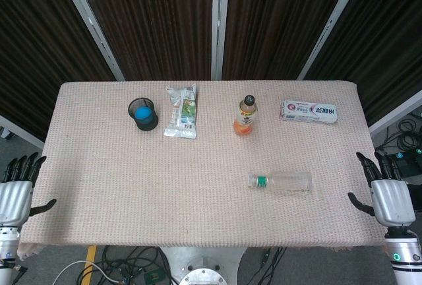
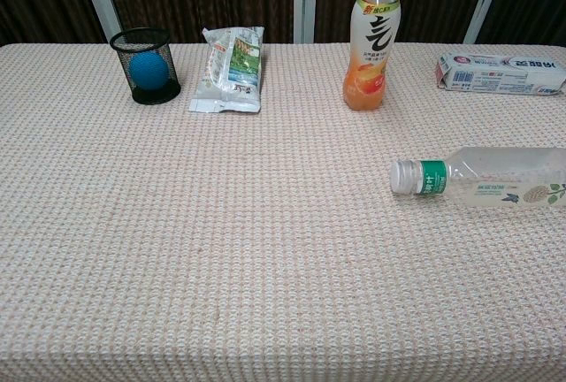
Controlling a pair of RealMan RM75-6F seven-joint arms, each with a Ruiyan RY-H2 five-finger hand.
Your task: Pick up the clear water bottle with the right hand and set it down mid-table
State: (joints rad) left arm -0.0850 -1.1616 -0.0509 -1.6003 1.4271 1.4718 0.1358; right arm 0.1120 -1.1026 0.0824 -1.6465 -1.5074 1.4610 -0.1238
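The clear water bottle [image 1: 281, 181] lies on its side on the table's right half, white cap and green band pointing left; the chest view shows the same bottle [image 2: 485, 178] running off the right edge. My right hand [image 1: 386, 191] hangs open off the table's right edge, fingers up, well right of the bottle and apart from it. My left hand [image 1: 18, 188] is open beyond the left edge, holding nothing. Neither hand appears in the chest view.
An upright orange drink bottle [image 1: 246, 115] stands behind the clear bottle. A black mesh cup holding a blue ball [image 1: 142, 113] and a snack bag [image 1: 182, 110] sit at the back left. A white packet [image 1: 308, 111] lies at the back right. The woven cloth-covered table [image 1: 132, 186] spans both views.
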